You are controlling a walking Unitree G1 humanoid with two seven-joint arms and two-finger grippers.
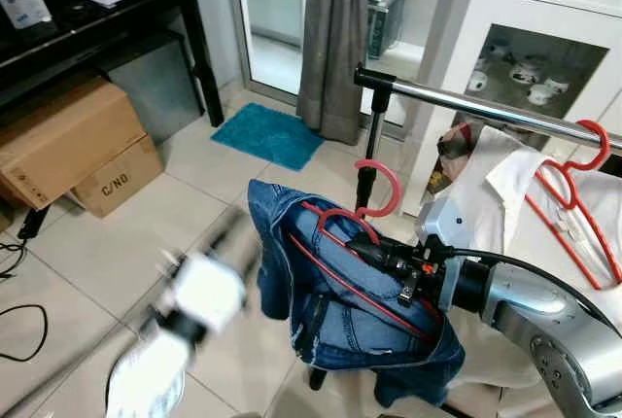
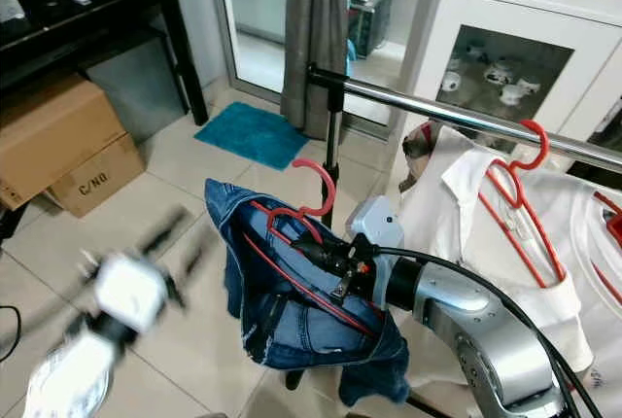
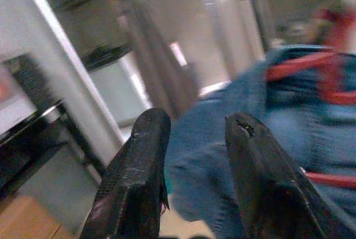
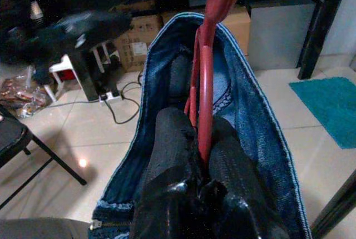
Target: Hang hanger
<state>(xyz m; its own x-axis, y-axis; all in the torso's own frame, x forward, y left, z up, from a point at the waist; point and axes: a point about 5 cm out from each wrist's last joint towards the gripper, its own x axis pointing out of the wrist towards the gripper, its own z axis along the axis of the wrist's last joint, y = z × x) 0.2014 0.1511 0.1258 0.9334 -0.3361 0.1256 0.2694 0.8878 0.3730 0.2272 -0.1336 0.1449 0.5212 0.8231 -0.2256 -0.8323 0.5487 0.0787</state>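
Observation:
A red hanger carries folded blue jeans. My right gripper is shut on the hanger's neck just under the hook; the right wrist view shows its fingers clamped on the red hanger. The hook sits below and in front of the metal rail, not touching it. My left gripper is blurred with motion at the lower left, a little left of the jeans. In the left wrist view it stands open, with the jeans beyond its tips.
A white shirt hangs on another red hanger on the rail's right part. A white cabinet stands behind. Cardboard boxes, a black table, a teal mat and a grey curtain lie left and behind.

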